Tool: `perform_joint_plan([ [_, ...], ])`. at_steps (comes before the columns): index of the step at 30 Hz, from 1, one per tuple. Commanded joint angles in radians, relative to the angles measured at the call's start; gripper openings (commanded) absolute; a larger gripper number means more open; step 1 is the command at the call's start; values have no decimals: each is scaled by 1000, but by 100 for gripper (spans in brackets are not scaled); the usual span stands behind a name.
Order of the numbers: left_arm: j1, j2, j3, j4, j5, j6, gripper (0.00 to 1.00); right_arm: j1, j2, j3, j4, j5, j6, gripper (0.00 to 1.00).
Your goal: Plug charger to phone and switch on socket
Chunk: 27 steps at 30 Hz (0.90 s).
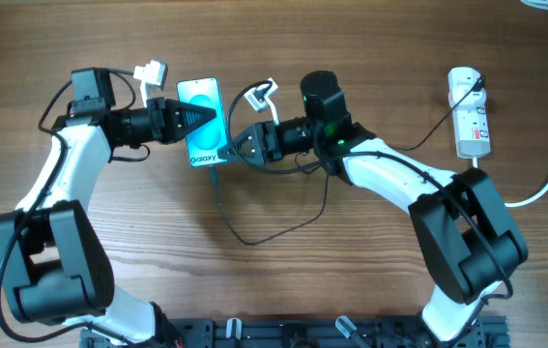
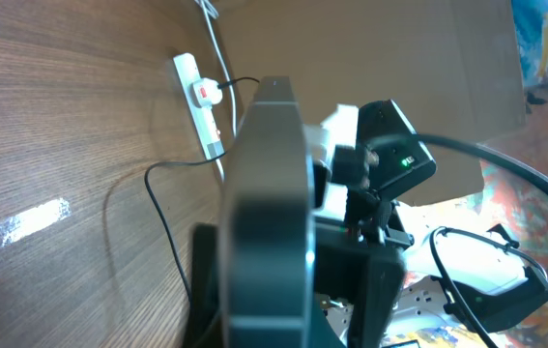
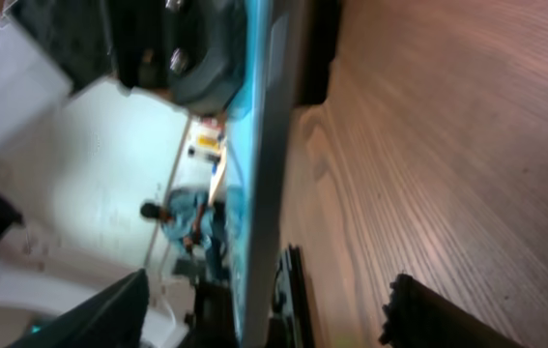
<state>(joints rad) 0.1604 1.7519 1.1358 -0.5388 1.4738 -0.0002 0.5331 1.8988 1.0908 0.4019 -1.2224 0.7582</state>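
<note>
Light-blue flat rectangular smartphone (image 1: pixel 199 94): upper middle of wooden table (image 1: pixel 351 280), clamped edgewise in left pincer (image 1: pixel 208 121). Right pincer (image 1: pixel 231 147): spread apart, at smartphone's lower right edge. Thin black charger cable (image 1: pixel 254 242): looping from smartphone's bottom end toward white oblong power strip (image 1: pixel 470 121), far right.

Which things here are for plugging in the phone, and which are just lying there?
For the job:
- phone, gripped by the left gripper
- charger, the thin black cable
- socket
- right gripper, open beside the phone

Just there:
- thick white cord trailing off the table
- wooden table
</note>
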Motion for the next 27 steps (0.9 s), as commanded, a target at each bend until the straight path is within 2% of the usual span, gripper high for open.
perform_joint_plan([
  [1,-2,-16,-5,0,24,23,4,10,-6,14,0,-122,-78,63],
  [2,-2,-16,-5,0,25,23,4,19,-6,14,0,-121,-79,53],
  [3,-2,-16,-5,0,25,23,4,29,-6,13,0,-121,-79,51],
  [6,-2,-16,-5,0,25,23,4,71,-6,13,-5,-103,-85,52],
  [11,-2,-16,-5,0,25,22,4,84,-6,13,-124,50,-106,52],
  [19,-2,-16,-5,0,25,22,4,105,-6,13,-159,51,-166,52],
  [21,-2,-16,-5,0,25,22,4,95,-6,13,-148,51,-171,56],
  [27,-2,-16,-5,-1,25,22,4,-27,-77,13,-122,10,-110,57],
])
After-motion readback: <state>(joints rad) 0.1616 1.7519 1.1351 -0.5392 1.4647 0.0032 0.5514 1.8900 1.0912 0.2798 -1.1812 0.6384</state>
